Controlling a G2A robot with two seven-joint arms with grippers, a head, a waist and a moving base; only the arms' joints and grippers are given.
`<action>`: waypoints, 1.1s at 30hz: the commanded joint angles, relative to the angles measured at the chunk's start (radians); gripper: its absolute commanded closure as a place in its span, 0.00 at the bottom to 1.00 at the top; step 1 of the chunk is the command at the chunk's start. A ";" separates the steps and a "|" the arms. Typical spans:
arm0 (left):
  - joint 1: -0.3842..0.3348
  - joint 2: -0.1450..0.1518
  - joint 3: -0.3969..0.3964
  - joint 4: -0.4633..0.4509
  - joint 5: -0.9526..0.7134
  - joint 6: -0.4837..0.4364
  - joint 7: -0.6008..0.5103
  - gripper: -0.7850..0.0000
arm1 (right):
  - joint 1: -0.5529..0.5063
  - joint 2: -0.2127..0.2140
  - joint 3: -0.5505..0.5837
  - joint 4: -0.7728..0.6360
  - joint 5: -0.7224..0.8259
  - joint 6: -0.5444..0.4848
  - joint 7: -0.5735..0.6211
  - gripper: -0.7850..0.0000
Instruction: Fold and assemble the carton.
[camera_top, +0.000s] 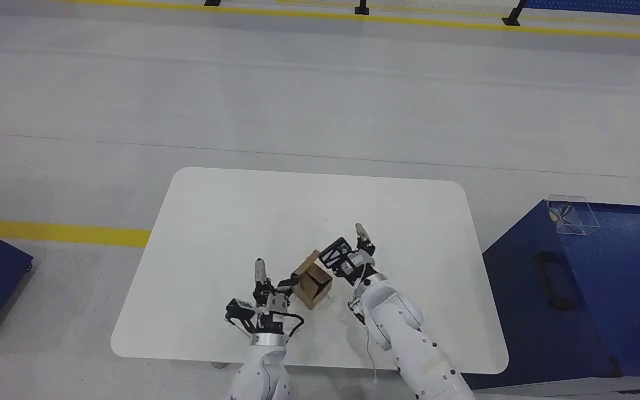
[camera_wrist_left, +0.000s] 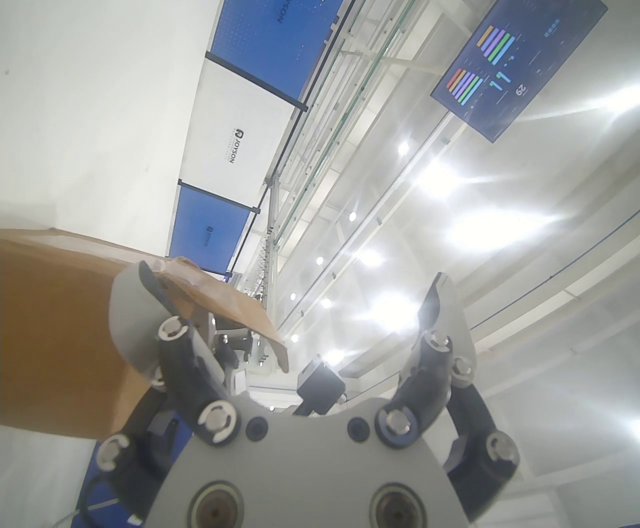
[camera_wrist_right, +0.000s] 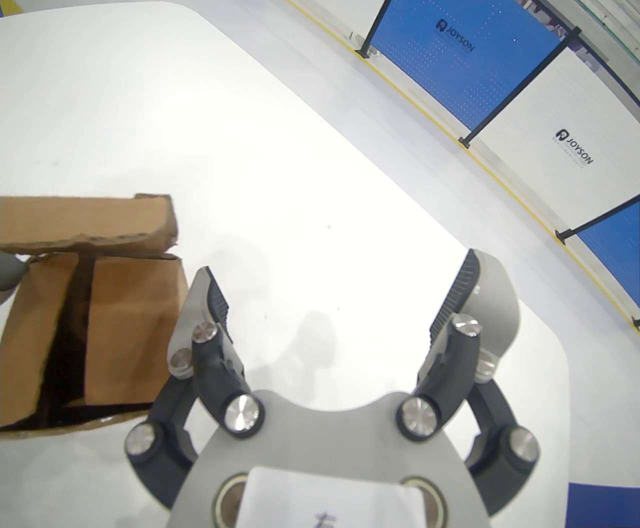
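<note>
The carton stands on the white table, near the edge closest to the robot, between the two grippers. It is plain brown cardboard, partly formed, with its open end turned toward the right gripper. Two inner flaps are folded across that opening with a dark gap between them, and a torn-edged outer flap stands open above it.

The right gripper hangs low over the table with its jaws spread wide and nothing between them. The carton sits just outside one of its fingers, close beside it, though I cannot tell whether they touch. Bare table lies ahead of the fingertips.

The left gripper is on the carton's other side, tilted up toward the ceiling, its jaws also spread and empty. The carton is outside the grip, and one finger lies against the carton's wall and the bent flap at its edge. The other finger stands free in the air.
</note>
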 joint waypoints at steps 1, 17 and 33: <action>0.000 -0.002 0.007 0.004 0.016 0.010 0.005 0.00 | -0.015 0.008 0.040 -0.032 0.005 -0.013 0.011 0.00; 0.034 -0.024 0.118 0.014 0.111 0.018 0.012 0.00 | -0.065 0.030 0.160 -0.101 0.099 -0.062 -0.005 0.00; 0.109 -0.012 0.044 -0.143 0.038 0.253 0.101 0.00 | -0.128 0.033 0.091 -0.167 0.025 -0.084 -0.008 0.00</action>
